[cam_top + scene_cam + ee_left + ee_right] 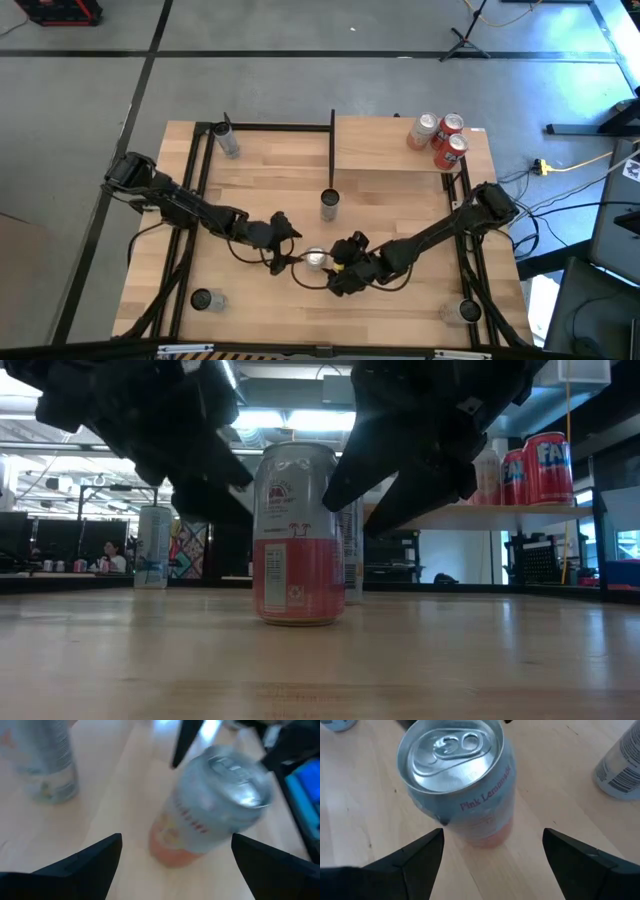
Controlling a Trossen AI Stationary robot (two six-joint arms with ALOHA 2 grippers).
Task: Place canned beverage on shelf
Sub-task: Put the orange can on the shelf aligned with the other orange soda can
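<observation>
A pink-and-silver beverage can (315,260) stands upright on its base on the wooden tabletop, near the middle of the front half. It also shows as the can (297,535) in the low view. My left gripper (286,238) is open just left of it. In the left wrist view the can (210,805) lies ahead of the left gripper (176,840). My right gripper (343,262) is open just right of the can. Its wrist view shows the can (462,785) ahead of the right gripper (493,832). The shelf (380,145) is at the far right.
Three red and pale cans (440,135) stand on the shelf's right end. A silver can (329,205) stands just beyond the two grippers. Other cans stand at the far left (228,140), near left (205,298) and near right (465,312). Black posts (331,150) edge the shelf.
</observation>
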